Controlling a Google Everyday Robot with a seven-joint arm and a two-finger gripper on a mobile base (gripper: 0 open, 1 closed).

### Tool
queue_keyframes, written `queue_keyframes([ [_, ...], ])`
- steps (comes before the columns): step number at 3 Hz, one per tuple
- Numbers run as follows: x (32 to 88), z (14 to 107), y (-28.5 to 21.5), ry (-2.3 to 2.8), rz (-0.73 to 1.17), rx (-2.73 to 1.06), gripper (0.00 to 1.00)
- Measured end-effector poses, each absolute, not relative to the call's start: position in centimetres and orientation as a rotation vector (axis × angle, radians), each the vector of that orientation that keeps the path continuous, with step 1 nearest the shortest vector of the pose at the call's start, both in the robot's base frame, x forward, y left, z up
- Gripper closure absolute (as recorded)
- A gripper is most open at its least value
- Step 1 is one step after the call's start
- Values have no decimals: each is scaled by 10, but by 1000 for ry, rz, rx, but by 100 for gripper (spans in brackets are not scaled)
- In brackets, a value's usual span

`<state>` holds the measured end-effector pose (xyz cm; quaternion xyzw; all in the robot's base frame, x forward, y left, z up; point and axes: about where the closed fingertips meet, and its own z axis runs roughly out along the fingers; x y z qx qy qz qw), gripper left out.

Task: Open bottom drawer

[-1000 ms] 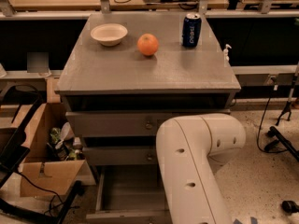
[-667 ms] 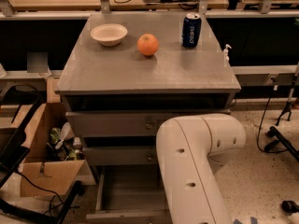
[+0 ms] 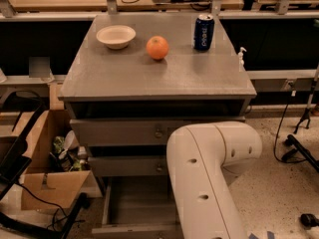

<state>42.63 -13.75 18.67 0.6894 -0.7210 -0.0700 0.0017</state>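
At the foot of the grey cabinet, the bottom drawer is seen pulled well out toward the camera. Its bare inside is exposed and its front lies at the lower edge of the view, so the task is judged all but done. Above it, the middle drawer and the top drawer are set further back, which leaves the lowest one free to slide.

The white arm is bent down across the right part of the open drawer. The gripper is hidden beyond the arm's lower end, out of view, so how the jaws stand cannot be told.

On the surface, a bowl is set near the back left corner and a can near the back right corner. An orange is placed between them, and all three are kept clear of the front edge. Against the earlier frame, nothing is found moved.
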Motion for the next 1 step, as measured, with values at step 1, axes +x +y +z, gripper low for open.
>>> queue_keyframes([
  [1,426,187,-137,-2263,-220,2164,0],
])
